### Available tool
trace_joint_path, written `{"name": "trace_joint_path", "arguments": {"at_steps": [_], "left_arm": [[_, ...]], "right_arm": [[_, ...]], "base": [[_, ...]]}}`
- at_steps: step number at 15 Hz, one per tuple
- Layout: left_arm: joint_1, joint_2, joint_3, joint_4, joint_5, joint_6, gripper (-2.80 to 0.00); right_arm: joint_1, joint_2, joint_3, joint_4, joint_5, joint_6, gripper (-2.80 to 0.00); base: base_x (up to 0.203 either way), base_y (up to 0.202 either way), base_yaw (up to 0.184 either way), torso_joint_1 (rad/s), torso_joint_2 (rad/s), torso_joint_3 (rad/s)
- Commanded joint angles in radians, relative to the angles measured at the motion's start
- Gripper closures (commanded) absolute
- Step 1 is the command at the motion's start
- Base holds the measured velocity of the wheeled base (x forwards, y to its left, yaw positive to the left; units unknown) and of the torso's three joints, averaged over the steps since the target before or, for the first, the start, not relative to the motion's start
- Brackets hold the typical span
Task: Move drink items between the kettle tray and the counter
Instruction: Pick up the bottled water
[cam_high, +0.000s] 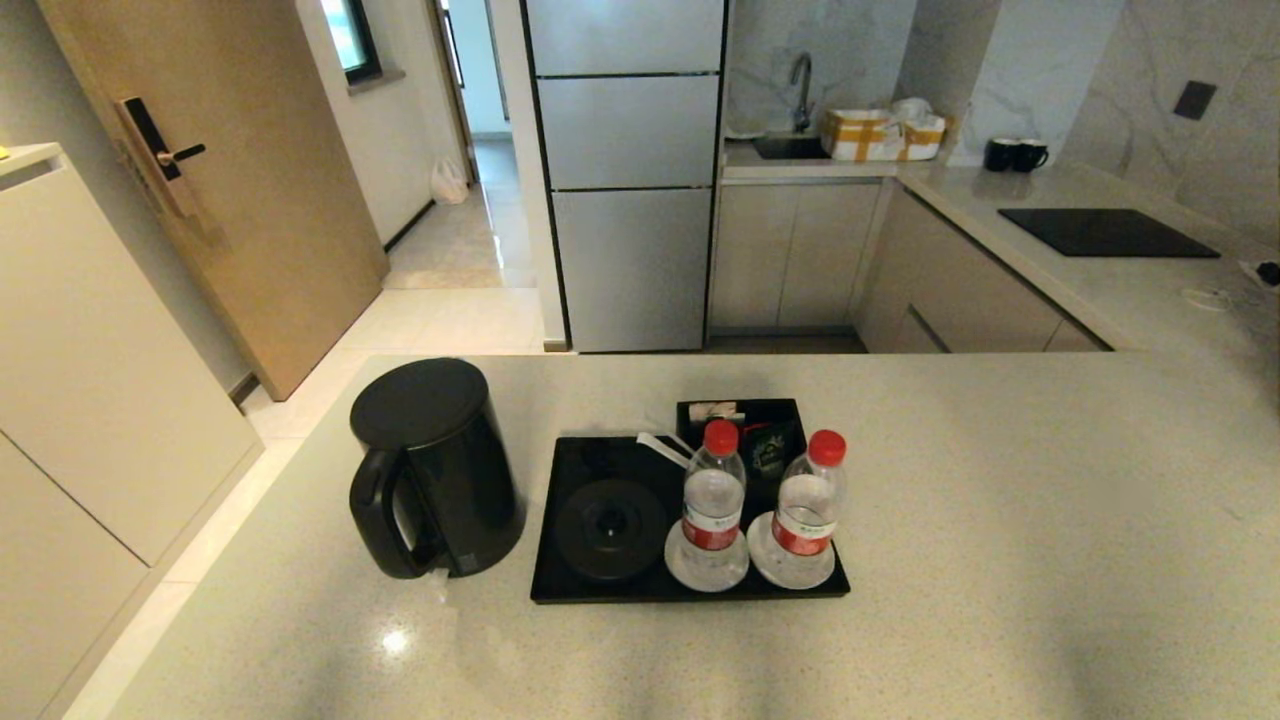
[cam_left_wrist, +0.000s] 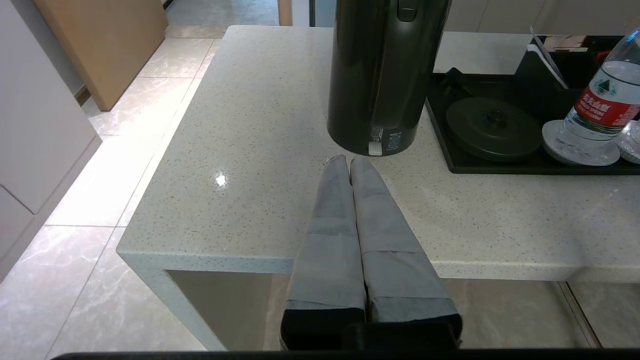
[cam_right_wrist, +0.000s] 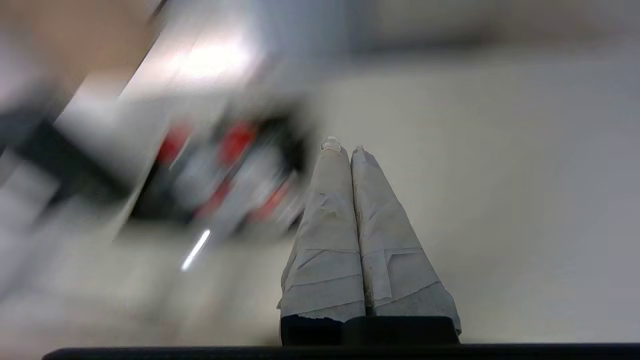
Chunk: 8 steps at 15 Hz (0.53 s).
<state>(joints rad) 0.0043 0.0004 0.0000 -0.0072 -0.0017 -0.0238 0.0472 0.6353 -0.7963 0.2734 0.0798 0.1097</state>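
Counter (cam_high: 1000, 520): glossy speckled stone. Kettle (cam_high: 435, 465): smooth black plastic. Water bottles (cam_high: 712, 505): clear plastic.

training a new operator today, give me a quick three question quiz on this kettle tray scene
1. True or false: the kettle sits on its round base.
2. How many water bottles stand on the tray?
3. The left pincer is: A) open B) shut C) holding a bottle.

Key: 1 false, it stands on the counter beside the tray; 2 two, each on a white coaster; 3 B.
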Motion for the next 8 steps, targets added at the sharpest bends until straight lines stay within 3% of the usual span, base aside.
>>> {"name": "trace_joint_path", "arguments": {"at_steps": [1,4,5,8], "left_arm": [[0.0,0.001,0.002,0.0,0.0,-0.001,0.0],[0.0,0.001,0.002,0.0,0.0,-0.001,0.0],[0.0,0.001,0.002,0.0,0.0,-0.001,0.0],[0.0,0.001,0.002,0.0,0.0,-0.001,0.0]], "right_arm": [[0.05,0.179,0.089,-0.008,0.129,0.013,0.0],[0.157,0.371,0.246,-0.146,0.191,0.04,0.0],[0.168,0.441,0.278,-0.219,0.195,0.046,-2.8],[0.18,0.633,0.334,-0.402,0.202,0.082,-2.8]], "base": [[0.0,0.0,0.0,0.0,0.0,0.0],[0.0,0.0,0.0,0.0,0.0,0.0],[0.0,0.0,0.0,0.0,0.0,0.0],[0.0,0.0,0.0,0.0,0.0,0.0]]}}
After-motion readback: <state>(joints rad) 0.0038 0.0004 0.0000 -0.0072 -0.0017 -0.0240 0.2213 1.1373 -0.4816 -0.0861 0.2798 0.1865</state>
